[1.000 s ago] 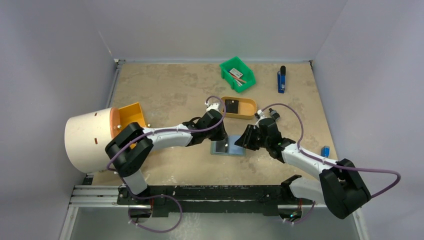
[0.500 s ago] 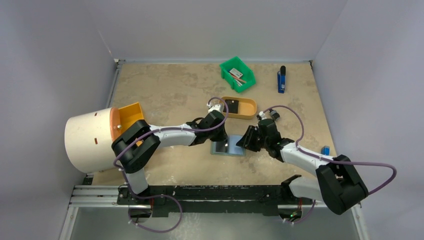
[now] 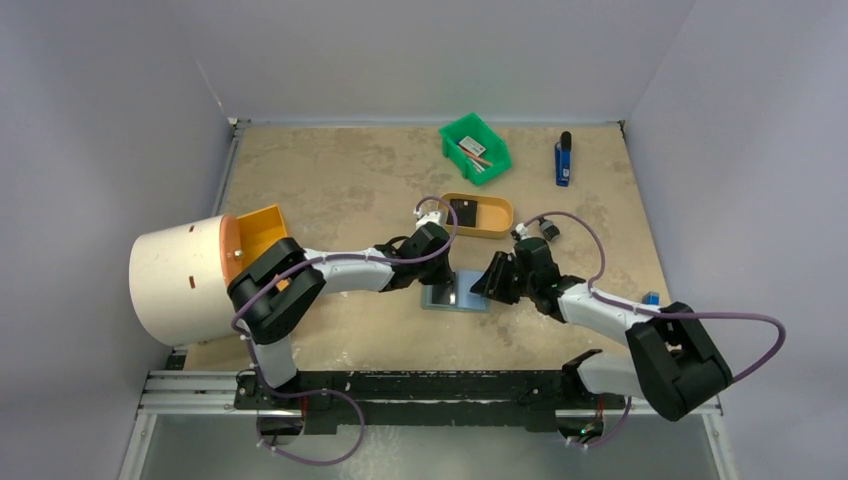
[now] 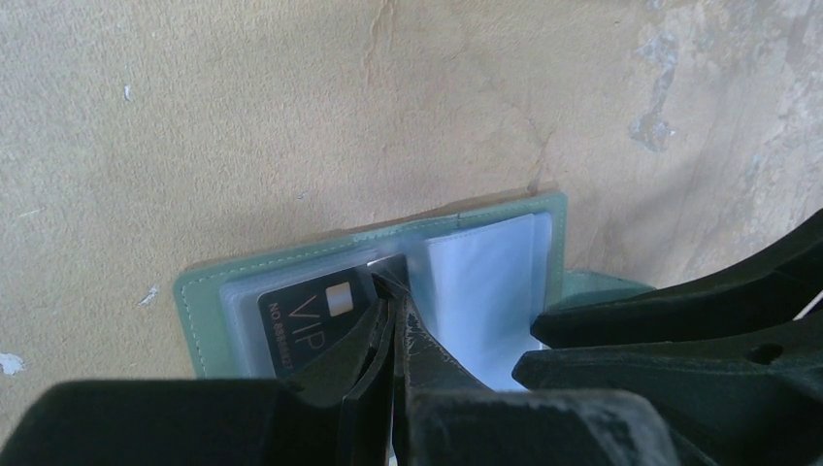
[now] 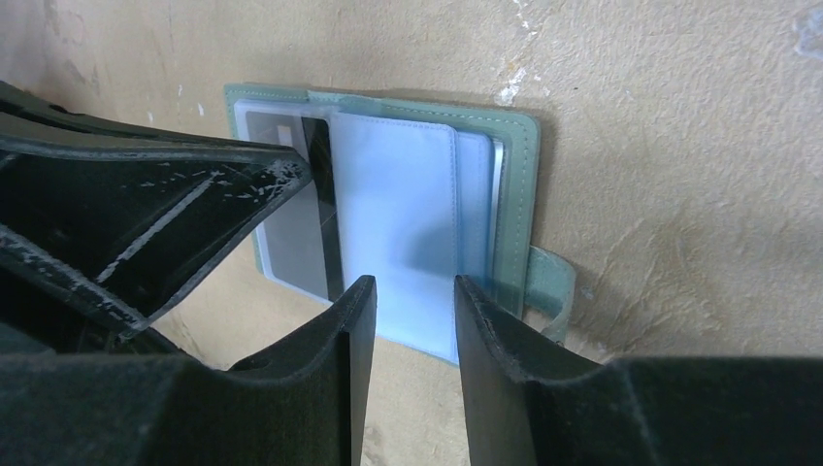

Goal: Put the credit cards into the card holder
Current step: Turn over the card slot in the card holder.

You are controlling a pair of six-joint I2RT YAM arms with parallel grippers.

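A: From above, the card holder is lying open on the table, between both grippers.

B: Left wrist view: the left gripper is pressing closed tips against the right edge of the stiff, slippery VIP card, possibly pinching it; that's hard to tell.

A: Right wrist view: the right gripper is hovering, jaws apart, over the soft pocket leaf. It's looking floppy, so I'm favouring a hold on its near edge

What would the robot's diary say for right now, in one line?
card holder: open on table | black card: in a clear pocket | left gripper: shut, tips at card edge | right gripper: open over blue pocket leaf
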